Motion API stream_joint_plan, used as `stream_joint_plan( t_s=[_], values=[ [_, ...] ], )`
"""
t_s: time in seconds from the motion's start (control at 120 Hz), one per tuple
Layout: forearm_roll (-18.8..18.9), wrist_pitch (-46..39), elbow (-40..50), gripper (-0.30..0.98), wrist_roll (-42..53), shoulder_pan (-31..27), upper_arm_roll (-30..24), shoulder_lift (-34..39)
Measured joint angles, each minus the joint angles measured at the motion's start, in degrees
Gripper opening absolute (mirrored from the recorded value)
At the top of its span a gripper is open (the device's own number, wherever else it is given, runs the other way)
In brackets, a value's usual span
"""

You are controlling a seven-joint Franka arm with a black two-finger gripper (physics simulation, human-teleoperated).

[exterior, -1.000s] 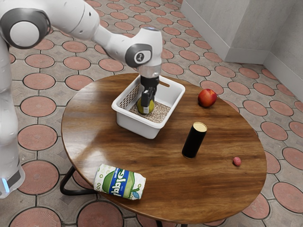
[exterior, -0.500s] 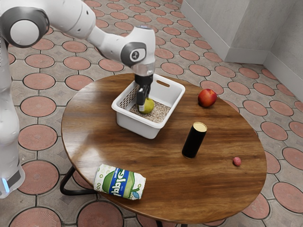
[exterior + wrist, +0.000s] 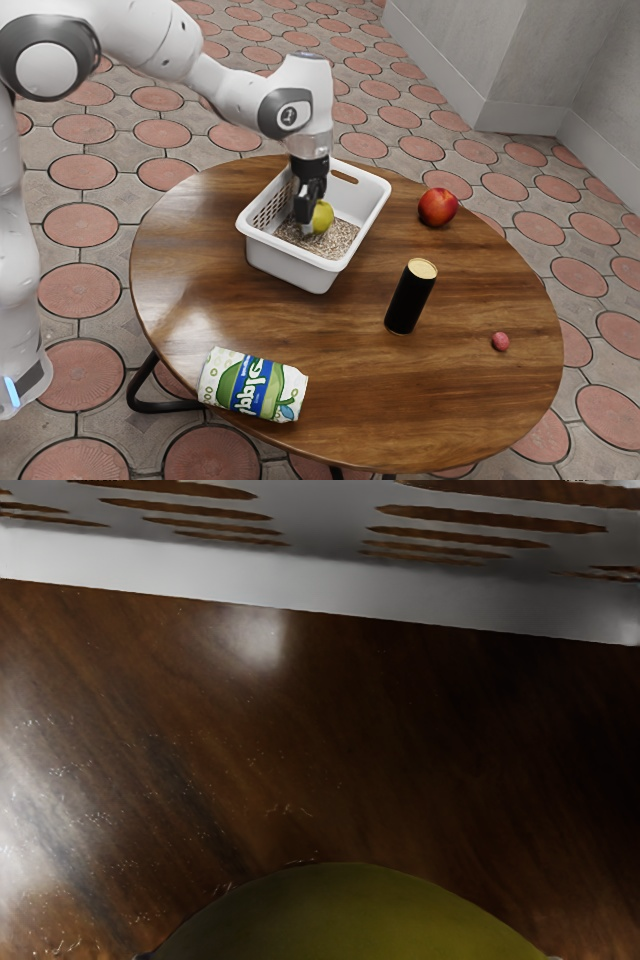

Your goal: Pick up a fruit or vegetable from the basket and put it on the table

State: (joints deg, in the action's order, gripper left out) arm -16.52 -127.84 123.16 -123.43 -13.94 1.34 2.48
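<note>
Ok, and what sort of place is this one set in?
Possibly a patio or a tiled hall: grey paving with round reddish inlays covers the ground, a plain grey wall stands behind, and there's a round brown wooden table.

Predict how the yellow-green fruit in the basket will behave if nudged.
The fruit looks round, so a nudge may roll it. Its skin looks smooth, so it could slip when gripped. The basket walls would probably stop it rolling far.
</note>
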Motion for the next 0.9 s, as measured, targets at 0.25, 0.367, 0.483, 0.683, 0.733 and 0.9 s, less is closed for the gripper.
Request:
stream_joint_plan(
  t_s=[0.25, 0.367, 0.483, 0.683, 0.733, 0.9],
  values=[
    [17.1, 0.0, -18.2, 0.33, 0.6, 3.9, -0.5, -3.8],
    [22.0, 0.0, -27.8, 0.33, 0.8, 8.5, -0.6, -9.9],
    [23.8, 0.0, -35.2, 0.32, 1.0, 13.5, -0.7, -15.7],
    [24.9, -0.1, -36.8, 0.56, 2.2, 13.7, -0.6, -17.0],
    [25.1, -0.2, -36.6, 0.60, 2.5, 14.0, -0.6, -17.3],
    [24.0, 0.5, -36.0, 0.66, 3.0, 14.0, 0.5, -15.8]
  ],
)
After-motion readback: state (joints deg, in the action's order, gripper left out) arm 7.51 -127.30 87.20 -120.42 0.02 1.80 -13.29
